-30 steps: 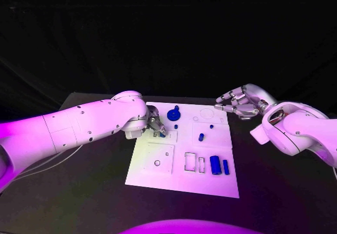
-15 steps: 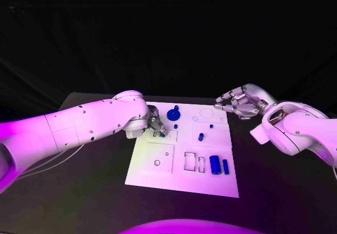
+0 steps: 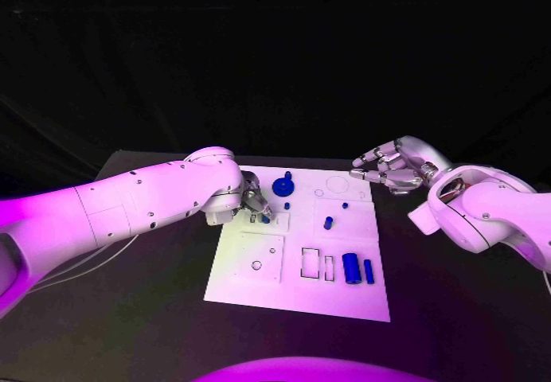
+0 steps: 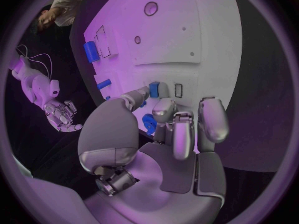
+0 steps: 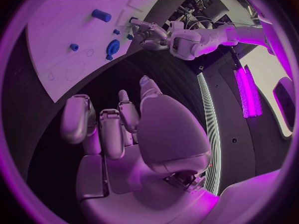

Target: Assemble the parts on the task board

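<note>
Task board (image 3: 345, 294): a white plate lying flat in the middle of the black table (image 3: 150, 318), with outlined recesses across its surface. A blue gear-shaped part (image 3: 283, 188) sits near the board's far edge. A small blue peg (image 3: 329, 223) stands near the board's centre. 2 blue bars, a wide bar (image 3: 353, 269) and a narrow bar (image 3: 369, 271), lie side by side near the board's right edge, toward the near corner.

Left hand (image 3: 254, 204): positioned over the board's far-left corner. Its fingertips (image 4: 144, 96) hover just over a small blue part (image 4: 154, 89), beside a small rectangular slot (image 4: 179, 89). The remaining fingers are curled downward close together.

Right hand (image 3: 392, 169): held above the table just beyond the board's far-right corner, apart from the board. It holds nothing. The fingers are loosely bent and separated, with the palm turned toward the board.
</note>
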Robot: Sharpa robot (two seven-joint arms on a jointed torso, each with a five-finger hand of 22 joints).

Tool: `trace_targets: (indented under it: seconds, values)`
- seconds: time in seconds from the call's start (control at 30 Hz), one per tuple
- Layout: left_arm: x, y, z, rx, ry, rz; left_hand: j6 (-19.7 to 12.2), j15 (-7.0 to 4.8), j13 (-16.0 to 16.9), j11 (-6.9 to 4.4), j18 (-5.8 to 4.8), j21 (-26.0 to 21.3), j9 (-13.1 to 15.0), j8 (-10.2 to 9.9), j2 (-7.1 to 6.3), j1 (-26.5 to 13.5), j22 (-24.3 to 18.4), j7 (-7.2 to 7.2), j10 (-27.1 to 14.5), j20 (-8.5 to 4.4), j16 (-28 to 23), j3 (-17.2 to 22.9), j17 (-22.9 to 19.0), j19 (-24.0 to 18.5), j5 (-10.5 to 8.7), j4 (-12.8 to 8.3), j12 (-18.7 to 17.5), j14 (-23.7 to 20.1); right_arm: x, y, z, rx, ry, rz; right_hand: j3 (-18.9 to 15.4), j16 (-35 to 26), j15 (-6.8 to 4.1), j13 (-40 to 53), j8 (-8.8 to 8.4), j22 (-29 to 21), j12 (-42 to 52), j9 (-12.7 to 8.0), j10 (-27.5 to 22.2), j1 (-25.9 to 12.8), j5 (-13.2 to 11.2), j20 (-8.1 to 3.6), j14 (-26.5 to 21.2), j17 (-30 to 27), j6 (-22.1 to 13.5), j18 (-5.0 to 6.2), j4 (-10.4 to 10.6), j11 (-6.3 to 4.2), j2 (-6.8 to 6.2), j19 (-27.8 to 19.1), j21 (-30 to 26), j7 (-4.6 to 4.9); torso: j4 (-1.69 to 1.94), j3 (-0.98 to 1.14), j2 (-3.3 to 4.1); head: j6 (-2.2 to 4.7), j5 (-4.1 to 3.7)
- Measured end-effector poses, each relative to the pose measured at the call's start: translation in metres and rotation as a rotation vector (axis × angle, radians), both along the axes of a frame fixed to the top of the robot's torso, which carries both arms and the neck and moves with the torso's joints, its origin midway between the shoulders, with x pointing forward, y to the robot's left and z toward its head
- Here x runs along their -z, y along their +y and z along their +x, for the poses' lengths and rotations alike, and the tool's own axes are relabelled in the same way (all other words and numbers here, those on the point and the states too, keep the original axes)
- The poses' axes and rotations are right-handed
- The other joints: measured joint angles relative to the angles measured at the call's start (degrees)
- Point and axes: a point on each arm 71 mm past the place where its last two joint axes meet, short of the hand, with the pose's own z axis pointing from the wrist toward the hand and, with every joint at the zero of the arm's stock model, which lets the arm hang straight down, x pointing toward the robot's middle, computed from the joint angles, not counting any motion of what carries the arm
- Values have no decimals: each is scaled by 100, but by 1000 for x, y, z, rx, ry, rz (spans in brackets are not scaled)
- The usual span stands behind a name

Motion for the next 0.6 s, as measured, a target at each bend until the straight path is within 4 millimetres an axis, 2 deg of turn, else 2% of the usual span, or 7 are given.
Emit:
trace_targets:
  seconds: [0.1,0.17,0.27,0.47,0.6]
  values:
    - [1,0,0,2,2,1,11,0,0,20,0,0,6,1,7,-149,12,-12,20,0,0,-185,1,0,1,149,0,0,0,0,0,0,0,0,0,0,0,2,0,-8,0,0,0,-17,0,0,0,0,0,0,0,0,17,0,0,0,1,0,0,-1,0]
    - [1,-1,0,3,4,2,19,0,0,20,0,0,14,1,-29,-206,11,-20,20,0,0,-389,4,0,1,210,0,0,0,0,0,0,0,0,-11,0,0,-2,0,-11,0,0,0,-23,0,0,0,4,0,0,-11,0,23,0,0,0,1,0,-1,-2,-1]
    - [1,-1,0,4,5,3,40,0,5,20,0,0,14,23,-14,-289,16,1,20,0,0,-714,5,0,1,312,0,0,0,0,0,-1,1,0,-15,0,0,-7,0,-14,0,-1,-3,-23,0,0,0,5,0,0,-15,-3,23,0,0,0,-1,-1,-2,-2,-1]
    - [1,0,0,4,8,4,40,0,12,20,0,23,24,22,-8,-290,41,1,20,0,0,-1310,4,0,1,449,23,0,0,-1,0,1,1,0,-31,-23,0,-23,0,-23,0,-1,-21,-46,0,21,0,4,0,0,1,-21,0,-20,-35,0,0,-1,-3,2,-9]
    - [2,0,0,4,8,5,40,0,11,20,1,23,31,22,83,-200,41,1,20,0,0,-1577,4,0,1,522,23,0,0,-1,0,1,1,0,-31,-23,0,-23,0,-23,0,-1,-21,-45,0,21,0,4,0,0,1,-21,0,-20,-35,0,2,-2,-3,7,-14]
